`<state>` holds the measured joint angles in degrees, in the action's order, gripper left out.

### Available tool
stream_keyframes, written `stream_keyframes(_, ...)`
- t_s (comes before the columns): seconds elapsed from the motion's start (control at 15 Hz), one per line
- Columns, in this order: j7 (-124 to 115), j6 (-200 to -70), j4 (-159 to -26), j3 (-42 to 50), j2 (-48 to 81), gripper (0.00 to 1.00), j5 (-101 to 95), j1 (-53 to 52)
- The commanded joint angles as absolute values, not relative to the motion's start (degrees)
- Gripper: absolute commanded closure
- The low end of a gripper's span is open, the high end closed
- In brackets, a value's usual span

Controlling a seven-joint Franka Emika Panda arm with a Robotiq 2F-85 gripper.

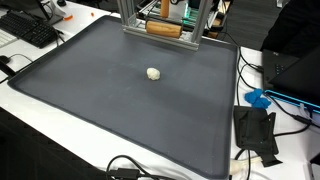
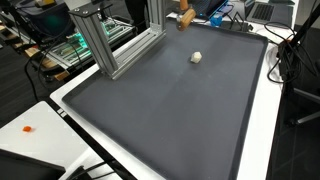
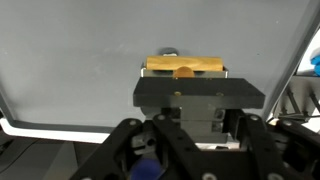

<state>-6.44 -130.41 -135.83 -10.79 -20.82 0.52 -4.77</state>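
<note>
Wooden roller (image 3: pixel 183 66) sits right at my gripper (image 3: pixel 186 80) tips in the wrist view and fills the gap. The housing hides the pads, so I can't tell how firmly the jaws are clamped on it. In an exterior view the roller (image 1: pixel 165 28) is held in the air above the dark mat (image 1: pixel 100 110), in front of the aluminium frame (image 1: pixel 196 22). Risks, my read: with a partial grip the roller slips or twists out on any lift, and the frame posts are close, so a sideways swing could clip them. Small white lump (image 1: pixel 153 73) lies well apart, mid-mat. It only becomes a problem if I sweep low.
</note>
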Motion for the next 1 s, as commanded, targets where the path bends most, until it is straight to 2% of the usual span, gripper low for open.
stream_keyframes(0.0,-4.26,-133.75,-131.34,-9.97,-12.87,0.72,-1.49,-5.09)
stream_keyframes(0.47,-2.35,-136.94,-124.23,-8.44,0.07,0.72,-3.65,-5.11)
stream_keyframes(0.93,-2.43,-135.0,-119.16,-7.02,7.52,0.72,-4.56,-5.45)
